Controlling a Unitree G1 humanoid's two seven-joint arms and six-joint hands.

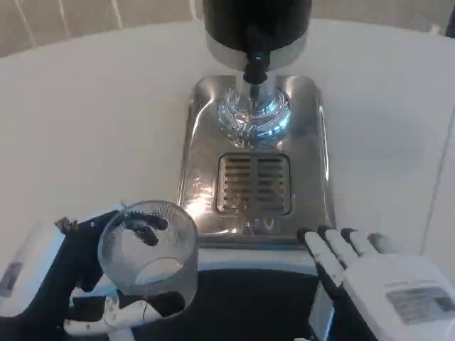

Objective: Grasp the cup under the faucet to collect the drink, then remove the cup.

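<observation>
My left hand (85, 273) holds a clear ribbed plastic cup (149, 245) at the lower left, its black fingers wrapped around the cup's side. The cup is held above the table, left of and nearer to me than the drip grate (254, 183). The black drink dispenser (256, 25) stands at the top centre, its black faucet (254, 65) pointing down over the shiny round base (254, 114) of the steel tray. My right hand (380, 280) lies at the lower right by the tray's near right corner, fingers stretched forward, holding nothing.
The steel drip tray (313, 163) reaches from the dispenser toward me on the white table (92, 121). A dark surface (256, 298) lies between my hands at the near edge.
</observation>
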